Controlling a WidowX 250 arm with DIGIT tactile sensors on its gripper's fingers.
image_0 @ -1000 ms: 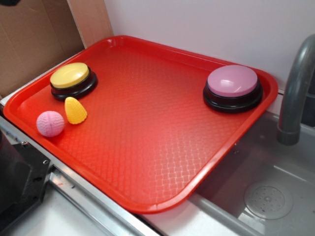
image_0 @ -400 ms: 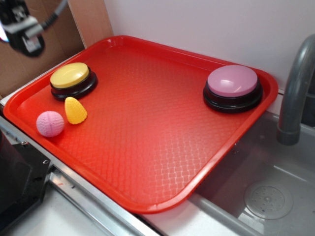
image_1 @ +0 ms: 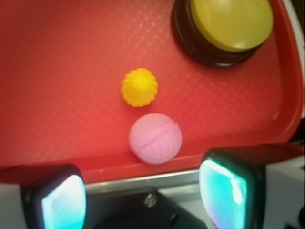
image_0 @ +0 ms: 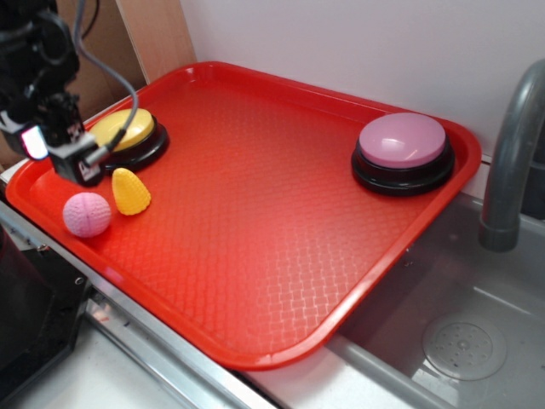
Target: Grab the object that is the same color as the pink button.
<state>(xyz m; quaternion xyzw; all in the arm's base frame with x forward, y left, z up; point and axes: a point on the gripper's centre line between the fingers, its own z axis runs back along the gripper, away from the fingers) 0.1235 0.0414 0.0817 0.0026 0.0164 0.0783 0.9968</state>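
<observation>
The small pale pink knitted-looking ball (image_0: pixel 87 214) lies at the near left corner of the red tray (image_0: pixel 255 213), beside a yellow-orange cone piece (image_0: pixel 130 191). The pink button (image_0: pixel 402 152), mauve top on a black base, stands at the tray's far right. My gripper (image_0: pixel 72 162) hangs above the tray's left edge, just up from the ball, jaws open and empty. In the wrist view the ball (image_1: pixel 155 138) lies against the tray rim, ahead of my open gripper (image_1: pixel 145 198), with the cone (image_1: pixel 139 87) beyond it.
A yellow-topped button (image_0: pixel 126 139) on a black base stands behind the cone, also in the wrist view (image_1: pixel 224 28). A grey faucet (image_0: pixel 511 162) and a metal sink (image_0: pixel 451 341) lie to the right. A black appliance (image_0: pixel 34 315) sits below the tray's near left edge.
My gripper has come into view from the upper left and moved down toward the ball. The ball, cone and buttons have not moved.
</observation>
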